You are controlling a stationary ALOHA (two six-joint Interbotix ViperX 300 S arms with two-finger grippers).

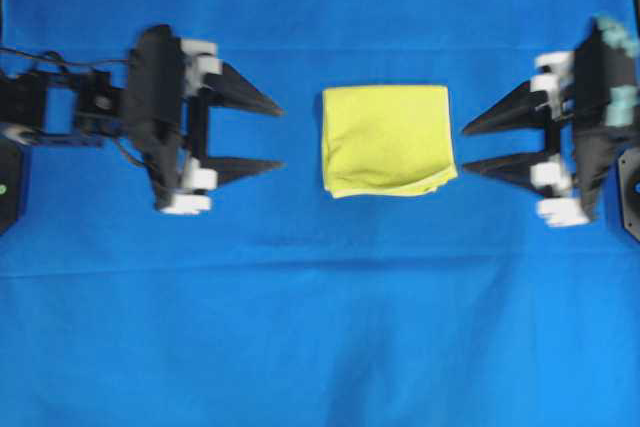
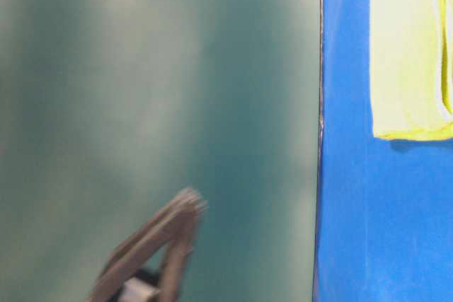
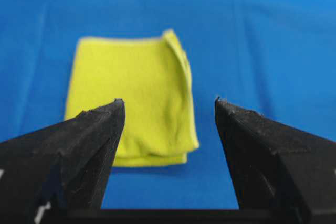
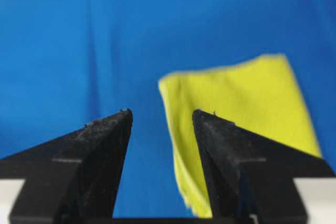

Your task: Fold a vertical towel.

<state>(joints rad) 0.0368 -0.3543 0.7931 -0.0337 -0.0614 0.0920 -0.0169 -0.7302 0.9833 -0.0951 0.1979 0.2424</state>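
On either side of the folded towel (image 1: 385,139), the left claw (image 1: 272,134) and right claw (image 1: 470,145) are spread wide, held level, apparently touching nothing.

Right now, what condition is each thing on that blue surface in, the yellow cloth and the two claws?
towel: folded into a compact stack of layers, lying flat on the blue cloth, touched by neither claw.
left gripper: open, empty, short of the towel's left edge.
right gripper: open, empty, tips close beside the towel's right edge.
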